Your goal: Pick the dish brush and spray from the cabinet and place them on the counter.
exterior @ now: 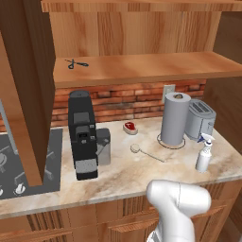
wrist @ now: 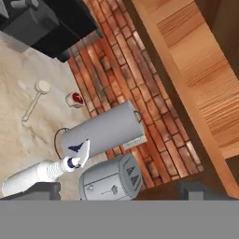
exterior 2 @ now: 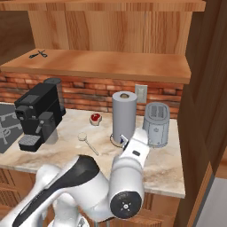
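Observation:
The spray, a slim white bottle with a blue-and-white nozzle, stands upright on the counter near its right front corner. The dish brush lies flat on the counter left of it, and its thin handle points toward the front right. In the hand view the spray sits at the lower left, just beyond one fingertip, and the dish brush lies farther off. My gripper is open and holds nothing. The cabinet above stands open, with its wooden shelf showing.
Black scissors lie on the cabinet shelf. A grey paper towel roll and a toaster stand behind the spray. A black coffee machine stands at the left, and a small red-topped thing sits by the brick wall. An open cabinet door hangs at the left.

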Tool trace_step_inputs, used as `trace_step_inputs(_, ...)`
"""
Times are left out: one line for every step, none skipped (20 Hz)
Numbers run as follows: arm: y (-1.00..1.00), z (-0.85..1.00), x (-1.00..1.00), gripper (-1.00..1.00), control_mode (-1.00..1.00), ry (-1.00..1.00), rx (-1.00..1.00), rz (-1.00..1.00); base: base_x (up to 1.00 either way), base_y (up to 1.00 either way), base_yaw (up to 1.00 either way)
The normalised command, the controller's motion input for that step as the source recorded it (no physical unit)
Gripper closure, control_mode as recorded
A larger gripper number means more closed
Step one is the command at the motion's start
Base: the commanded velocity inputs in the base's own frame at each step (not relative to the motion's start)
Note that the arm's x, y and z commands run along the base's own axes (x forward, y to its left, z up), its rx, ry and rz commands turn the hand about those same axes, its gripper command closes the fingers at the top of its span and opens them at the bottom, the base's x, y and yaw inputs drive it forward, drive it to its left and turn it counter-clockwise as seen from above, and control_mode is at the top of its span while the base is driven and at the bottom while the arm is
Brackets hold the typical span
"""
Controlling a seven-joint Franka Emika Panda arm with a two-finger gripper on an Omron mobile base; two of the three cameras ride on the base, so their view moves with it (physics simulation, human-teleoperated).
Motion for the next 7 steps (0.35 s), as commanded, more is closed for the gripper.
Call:
trace_step_inputs(0.08,0.57,-0.52,-1.0,-1.0,0.04,-0.25,0.0,0.0,0.0,0.0)
trace_step_inputs(0.07,0.57,-0.55,-1.0,-1.0,0.03,-0.26,-0.01,0.0,0.0,0.0)
trace_step_inputs(0.03,0.58,-0.6,-1.0,-1.0,0.02,-0.25,-0.02,0.0,0.0,0.0)
trace_step_inputs(0.01,0.57,-0.62,-1.0,-1.0,0.02,-0.25,-0.03,0.0,0.0,0.0)
trace_step_inputs(0.02,0.57,-0.62,-1.0,-1.0,0.02,-0.25,-0.03,0.0,0.0,0.0)
trace_step_inputs(0.04,0.57,-0.61,-1.0,-1.0,0.02,-0.26,-0.03,0.0,0.0,0.0)
trace_step_inputs(0.04,0.59,-0.59,-1.0,-1.0,0.03,-0.27,-0.03,0.0,0.0,0.0)
